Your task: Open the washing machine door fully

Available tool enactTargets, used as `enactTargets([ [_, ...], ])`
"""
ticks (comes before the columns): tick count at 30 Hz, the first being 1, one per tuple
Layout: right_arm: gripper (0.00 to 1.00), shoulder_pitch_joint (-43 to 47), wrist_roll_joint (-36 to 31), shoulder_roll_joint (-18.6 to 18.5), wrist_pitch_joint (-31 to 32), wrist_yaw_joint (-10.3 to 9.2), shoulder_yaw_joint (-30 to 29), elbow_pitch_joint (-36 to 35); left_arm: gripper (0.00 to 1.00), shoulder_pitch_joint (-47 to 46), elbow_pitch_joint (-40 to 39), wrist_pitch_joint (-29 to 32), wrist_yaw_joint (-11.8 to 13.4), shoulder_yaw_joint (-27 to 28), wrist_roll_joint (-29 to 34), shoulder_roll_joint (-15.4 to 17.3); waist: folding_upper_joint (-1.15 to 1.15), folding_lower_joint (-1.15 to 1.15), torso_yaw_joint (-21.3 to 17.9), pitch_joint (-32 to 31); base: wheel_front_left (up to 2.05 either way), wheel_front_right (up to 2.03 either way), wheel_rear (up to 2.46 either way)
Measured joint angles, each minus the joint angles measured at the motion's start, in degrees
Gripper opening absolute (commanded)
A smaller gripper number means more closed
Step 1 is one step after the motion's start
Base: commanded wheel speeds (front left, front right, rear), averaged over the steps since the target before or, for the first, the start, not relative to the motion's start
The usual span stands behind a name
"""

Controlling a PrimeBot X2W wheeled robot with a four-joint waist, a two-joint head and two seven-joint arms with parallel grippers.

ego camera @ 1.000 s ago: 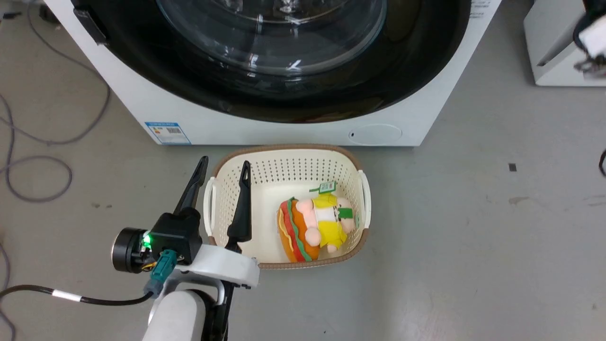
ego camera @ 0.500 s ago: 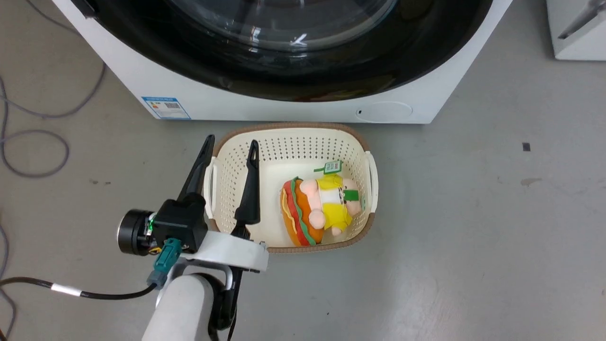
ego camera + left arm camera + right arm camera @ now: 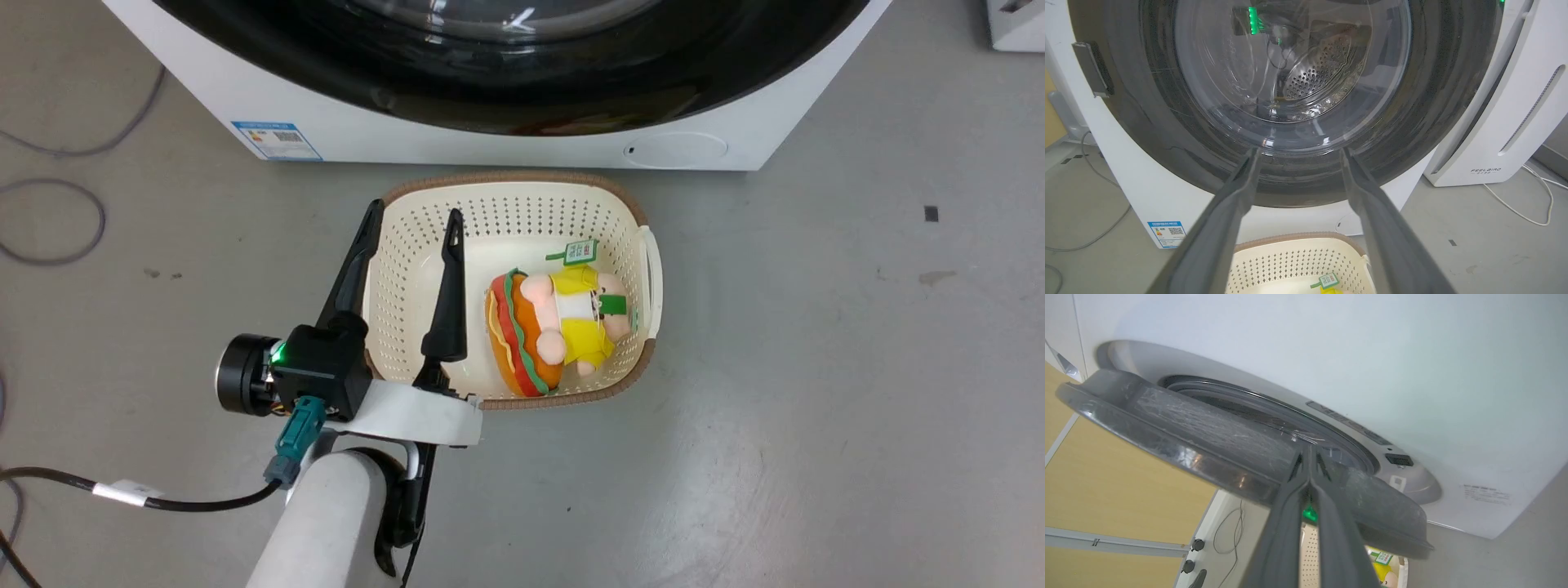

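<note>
At 12 o'clock in the head view, the door (image 3: pixel 326 49) of the machine (image 3: pixel 490 151) is ajar; the right wrist view shows it standing off the front. The right end effector (image 3: pixel 1308 451), fingers pressed together, reaches behind the door's edge, probably to lever it wider, though contact is unclear. The left end effector (image 3: pixel 415 211), spread and empty, straddles the basket's (image 3: pixel 506 177) 9 o'clock rim, out of the door's way.

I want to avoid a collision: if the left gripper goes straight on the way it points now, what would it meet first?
Probably the washing machine door, near the lower edge of its glass; the left gripper aims there, jaws open; depth unclear.
</note>
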Motion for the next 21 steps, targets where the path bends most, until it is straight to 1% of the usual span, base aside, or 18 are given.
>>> enactTargets([
  [7, 0.0, -3.8, 3.0, -0.2, 4.3, 0.0, 2.0, 1.1, 1.0, -1.8, 0.1, -0.9, 0.1, -1.0, -0.7, 0.0, 0.0, 0.0, 0.3, 1.8, 0.0, 0.0, 0.0],
  [13, 0.0, -6.7, 5.4, -1.2, 8.6, -0.01, 3.8, 2.5, 1.0, -2.7, 0.1, -1.5, 0.6, -2.1, -1.3, 0.0, 0.0, 0.0, 0.6, 3.0, 0.0, 0.0, 0.0],
  [16, 0.0, -7.3, 6.8, -1.3, 10.8, 0.0, 4.6, 3.0, 1.0, -3.3, 0.2, -1.9, 1.0, -2.5, -1.5, 0.0, 0.0, 0.0, 0.6, 3.2, 0.0, 0.0, 0.0],
  [21, 0.0, -7.0, 7.5, -1.3, 12.4, 0.0, 5.0, 2.8, 1.0, -3.5, 0.2, -1.9, 1.0, -2.6, -1.5, 0.0, 0.0, 0.0, 0.5, 2.5, 0.0, 0.0, 0.0],
])
